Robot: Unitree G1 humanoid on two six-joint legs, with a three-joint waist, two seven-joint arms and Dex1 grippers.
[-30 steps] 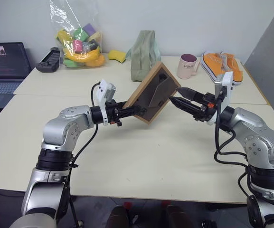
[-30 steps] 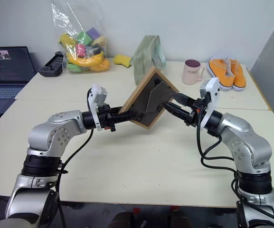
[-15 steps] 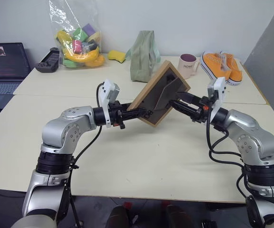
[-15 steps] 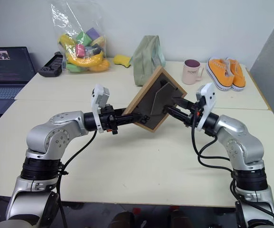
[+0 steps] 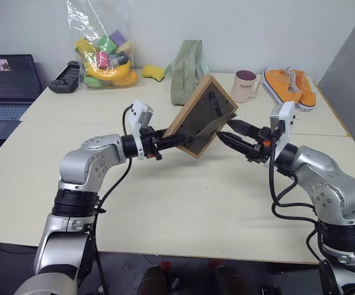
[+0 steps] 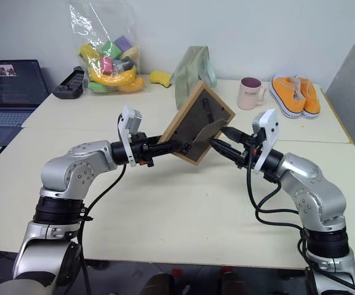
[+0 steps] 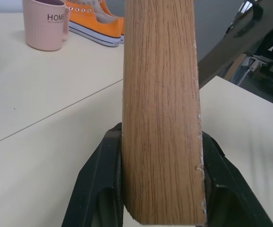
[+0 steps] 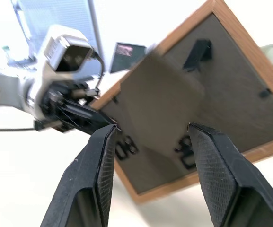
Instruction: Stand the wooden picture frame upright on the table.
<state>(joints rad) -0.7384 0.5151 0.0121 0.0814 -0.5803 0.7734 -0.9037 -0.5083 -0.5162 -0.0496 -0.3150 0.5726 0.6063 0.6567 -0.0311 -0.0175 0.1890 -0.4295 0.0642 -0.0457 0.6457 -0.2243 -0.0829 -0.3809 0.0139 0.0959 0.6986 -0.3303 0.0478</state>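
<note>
The wooden picture frame [image 5: 197, 117] hangs above the table [image 5: 183, 203], tilted on one corner, with its dark grey back toward me. My left gripper [image 5: 186, 141] is shut on its lower left edge; the light-wood edge [image 7: 160, 94] sits clamped between the two black fingers [image 7: 96, 179]. The stand flap [image 6: 203, 131] sticks out from the back toward my right gripper [image 5: 221, 133]. That gripper is open, its fingertips right at the flap's free end. In the right wrist view the flap [image 8: 160, 94] lies just past the spread fingers [image 8: 93, 170]. Whether they touch it I cannot tell.
At the back of the table stand a pink mug [image 5: 243, 85], orange shoes [image 5: 290, 86], a green cloth bag [image 5: 186, 70], a yellow sponge [image 5: 152, 72], a plastic bag of toys [image 5: 100, 52] and a black controller [image 5: 65, 77]. A laptop [image 5: 5, 83] sits far left.
The frame has kept its tilt in the left gripper. The flap now stands out lower from the back, and the right gripper has sunk slightly and rolled with it.
</note>
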